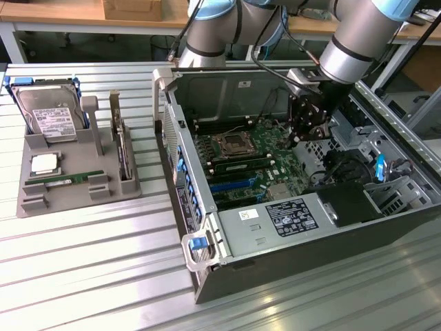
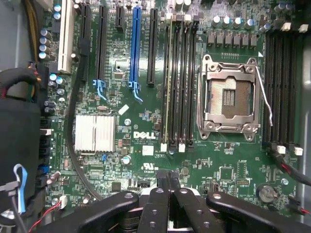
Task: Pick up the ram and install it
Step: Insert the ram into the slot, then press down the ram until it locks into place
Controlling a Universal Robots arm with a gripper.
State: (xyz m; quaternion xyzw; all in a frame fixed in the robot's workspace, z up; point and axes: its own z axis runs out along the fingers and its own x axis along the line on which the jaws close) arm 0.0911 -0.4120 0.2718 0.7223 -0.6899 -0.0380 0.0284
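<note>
A ram stick [image 1: 65,178], thin and green with a white sticker, lies flat in the grey holder [image 1: 79,200] at the exterior view's left, outside the computer case. My gripper [image 1: 308,135] hangs inside the open case above the motherboard [image 1: 275,172], far from that stick. In the wrist view my gripper [image 2: 170,178] is shut, fingertips pressed together with nothing between them. It hovers over the board close to the black memory slots [image 2: 180,82]. A thin pale-green strip [image 2: 167,87] stands in the slot furthest from the processor socket, and it looks like a seated stick [image 1: 238,164].
The holder also carries a hard drive [image 1: 45,114], a square silver processor chip [image 1: 45,164] and an upright dark expansion card [image 1: 122,148]. The open processor socket [image 2: 228,94], a blue card slot [image 2: 135,43], a silver heatsink [image 2: 95,133] and cables crowd the board. Case walls [image 1: 176,172] surround it.
</note>
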